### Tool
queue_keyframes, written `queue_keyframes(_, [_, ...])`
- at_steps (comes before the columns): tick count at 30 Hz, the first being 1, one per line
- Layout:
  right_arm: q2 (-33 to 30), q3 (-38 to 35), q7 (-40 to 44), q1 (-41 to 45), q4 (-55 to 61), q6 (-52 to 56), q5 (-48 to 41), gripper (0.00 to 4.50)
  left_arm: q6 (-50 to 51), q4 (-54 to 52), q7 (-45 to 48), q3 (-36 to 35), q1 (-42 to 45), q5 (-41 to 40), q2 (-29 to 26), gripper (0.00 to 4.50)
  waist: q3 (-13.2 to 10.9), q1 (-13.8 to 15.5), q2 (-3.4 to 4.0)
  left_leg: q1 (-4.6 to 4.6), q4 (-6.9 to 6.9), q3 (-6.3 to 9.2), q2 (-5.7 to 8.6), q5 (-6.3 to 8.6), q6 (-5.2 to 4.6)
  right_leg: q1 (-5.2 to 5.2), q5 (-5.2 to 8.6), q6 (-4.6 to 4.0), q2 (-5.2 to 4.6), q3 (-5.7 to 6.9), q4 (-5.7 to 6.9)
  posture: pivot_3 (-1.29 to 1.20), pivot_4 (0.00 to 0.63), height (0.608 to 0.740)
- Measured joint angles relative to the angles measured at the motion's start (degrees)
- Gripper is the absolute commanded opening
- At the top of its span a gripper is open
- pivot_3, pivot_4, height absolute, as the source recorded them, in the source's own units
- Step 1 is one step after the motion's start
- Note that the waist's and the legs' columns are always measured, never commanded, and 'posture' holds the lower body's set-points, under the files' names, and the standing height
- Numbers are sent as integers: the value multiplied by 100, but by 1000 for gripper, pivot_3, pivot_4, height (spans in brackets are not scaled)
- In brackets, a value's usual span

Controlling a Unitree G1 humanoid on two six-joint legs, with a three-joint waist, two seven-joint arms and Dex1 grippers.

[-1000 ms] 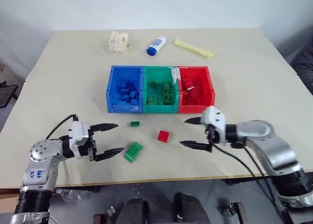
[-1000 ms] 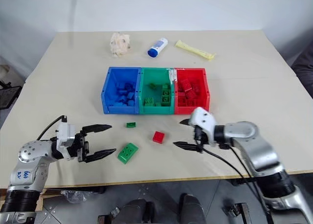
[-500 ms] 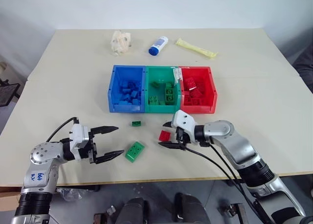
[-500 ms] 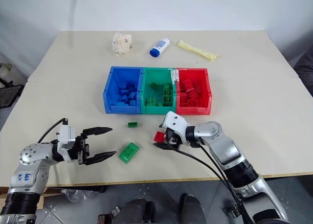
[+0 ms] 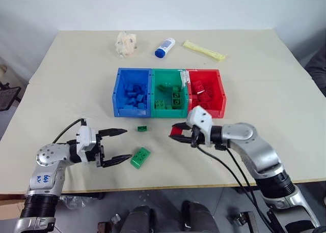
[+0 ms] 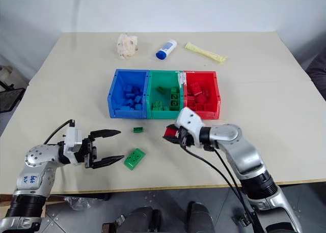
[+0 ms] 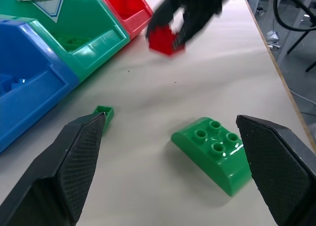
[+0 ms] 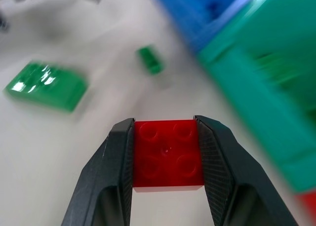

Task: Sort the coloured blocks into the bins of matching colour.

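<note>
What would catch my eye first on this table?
Probably the row of three joined plastic bins, blue, green and red, mid-table with toy bricks inside. In front of them the right gripper pinches a small red studded brick above the tabletop. Nearer the left gripper, whose fingers are spread, lie a large green brick and a small green brick.

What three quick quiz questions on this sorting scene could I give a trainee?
1. True or false: the right end effector is shut on a red brick.
2. How many green bricks lie loose on the table?
3. Which bin stands between the other two: A blue bin, B green bin, C red bin?

Key:
1. True.
2. Two: the large green brick and the small green brick.
3. B.
</note>
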State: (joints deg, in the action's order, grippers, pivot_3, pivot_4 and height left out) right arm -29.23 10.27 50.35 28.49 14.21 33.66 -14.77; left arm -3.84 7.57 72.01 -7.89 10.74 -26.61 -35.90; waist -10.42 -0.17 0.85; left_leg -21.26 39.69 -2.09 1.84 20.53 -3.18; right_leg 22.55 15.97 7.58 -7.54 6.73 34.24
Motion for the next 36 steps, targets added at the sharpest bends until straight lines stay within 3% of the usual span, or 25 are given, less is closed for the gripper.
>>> queue_keyframes(6, [-340,-1080,-543,1070,-1165,-300,57,1443,7,220,-13,89,234,37,42,4500,-1,3,2,1,0,-1,4,-2,-4,0,0,0,-1,0,3,0,150,740])
queue_keyframes(10, [-402,-1051,-496,1335,-2159,-922,294,1443,13,330,-19,239,403,114,134,4500,-1,-23,2,1,-11,-7,3,-3,-5,5,0,0,1,3,4,0,150,740])
queue_keyframes(11, [-402,-1028,-462,1367,-2374,-1060,340,2218,12,409,-19,251,479,126,147,4500,-2,-22,3,0,-11,-8,3,-3,-6,5,0,0,1,4,4,0,150,740])
queue_keyframes(18, [-408,-1014,-201,1669,-2932,-1661,461,4489,84,653,-150,356,778,257,179,4500,-2,-22,3,-1,-6,-9,2,-5,-9,4,0,1,-1,4,7,0,150,740])
queue_keyframes(28, [-738,-1059,716,1139,-2655,-1952,167,4489,807,161,-660,399,604,395,35,4500,-2,-6,3,-2,-3,-3,2,-5,-9,1,-1,1,-1,5,6,0,150,740])
queue_keyframes(36, [-1006,-1040,2233,316,-2361,-2421,-452,4489,1459,-1241,-1091,-263,-990,193,-375,4500,-8,-15,9,7,-2,-6,-5,-5,-8,-11,-1,1,-11,-39,-10,0,150,740])
